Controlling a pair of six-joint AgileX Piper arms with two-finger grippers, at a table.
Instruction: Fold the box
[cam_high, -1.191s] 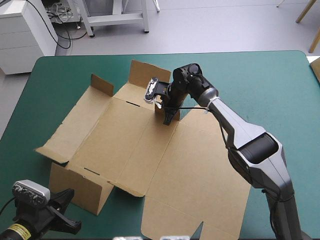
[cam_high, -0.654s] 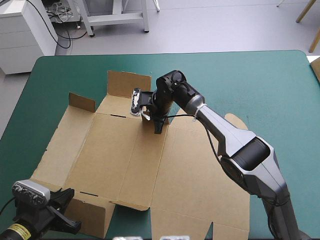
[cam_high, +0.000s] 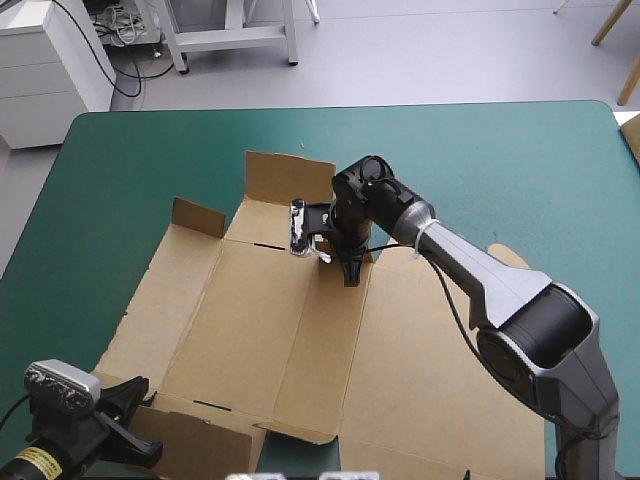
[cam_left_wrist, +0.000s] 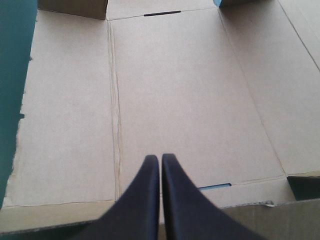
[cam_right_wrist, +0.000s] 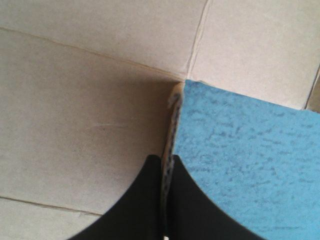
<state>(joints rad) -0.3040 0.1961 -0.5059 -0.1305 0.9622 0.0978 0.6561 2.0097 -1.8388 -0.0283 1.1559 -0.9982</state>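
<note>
The brown box (cam_high: 280, 320) lies as a cut sheet on the teal-green cover, mostly flat. At its far side one flap (cam_high: 290, 178) stands raised, and a smaller flap (cam_high: 198, 215) stands at the far left. My right gripper (cam_high: 351, 278) is at the box's far side, shut on a board edge. In the right wrist view that edge runs up between the fingers of the right gripper (cam_right_wrist: 167, 159), with box (cam_right_wrist: 90, 100) on one side and cover (cam_right_wrist: 240, 150) on the other. My left gripper (cam_high: 148, 415) sits at the near left corner. The left wrist view shows this gripper (cam_left_wrist: 161, 159) shut and holding nothing, over the box's (cam_left_wrist: 185, 90) near wall.
The table's teal-green cover (cam_high: 520, 170) stretches wide to the right of the box and beyond it. The sheet's near end reaches the table's front edge. A wide area of cover shows along the box's left side (cam_left_wrist: 12, 75).
My right gripper has swung back to the right and a little nearer, dragging and turning the box with it. The far flaps have shifted right. My left arm has stayed put.
</note>
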